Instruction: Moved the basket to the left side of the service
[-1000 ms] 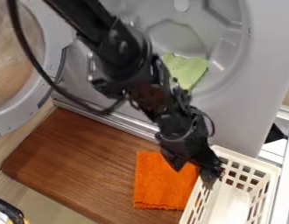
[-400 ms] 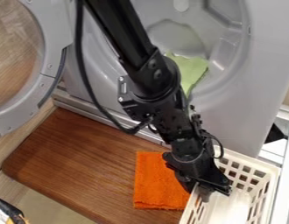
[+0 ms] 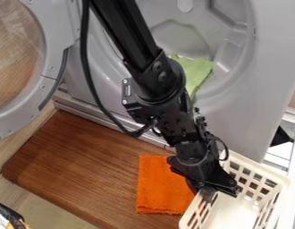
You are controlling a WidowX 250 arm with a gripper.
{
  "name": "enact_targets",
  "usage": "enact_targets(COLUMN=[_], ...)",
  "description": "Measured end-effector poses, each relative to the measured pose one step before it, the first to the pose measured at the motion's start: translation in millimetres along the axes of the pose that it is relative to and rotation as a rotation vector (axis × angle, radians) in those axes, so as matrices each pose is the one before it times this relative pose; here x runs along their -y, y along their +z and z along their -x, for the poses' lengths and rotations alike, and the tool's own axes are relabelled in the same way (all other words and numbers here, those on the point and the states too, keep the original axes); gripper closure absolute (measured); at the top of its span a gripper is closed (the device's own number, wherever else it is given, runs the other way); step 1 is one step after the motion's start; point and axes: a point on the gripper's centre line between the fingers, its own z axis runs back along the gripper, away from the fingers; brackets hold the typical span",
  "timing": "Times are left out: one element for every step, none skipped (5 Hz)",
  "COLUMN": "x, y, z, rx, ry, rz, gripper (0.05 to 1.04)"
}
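With my hand [image 3: 211, 190] at the left rim of the basket [image 3: 257, 168], lower right, I can't tell its opening or grip; dragging left could bunch the orange cloth [image 3: 159, 185] beside it

The cream plastic basket [image 3: 260, 168], rectangular with grid-like openings in its walls and a solid pale bottom, sits open side up at the right end of the wooden counter [image 3: 84, 165], its length slanting.
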Motion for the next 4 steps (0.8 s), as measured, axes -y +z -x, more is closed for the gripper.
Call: enact_targets(x=[5.45, -0.24, -1.09, -7.54], y=[0.15, 1.43, 15.10, 23.67], z=[0.25, 3.39, -0.01, 1.39], rx=[-0.0037, -0.0110, 0.0223, 0.0102], ry=[-0.0078, -0.0039, 0.0069, -0.0143], rz=[0.0338, 0.0014, 0.0020, -0.0450], gripper=[0.986, 0.986, 0.986, 0.986])
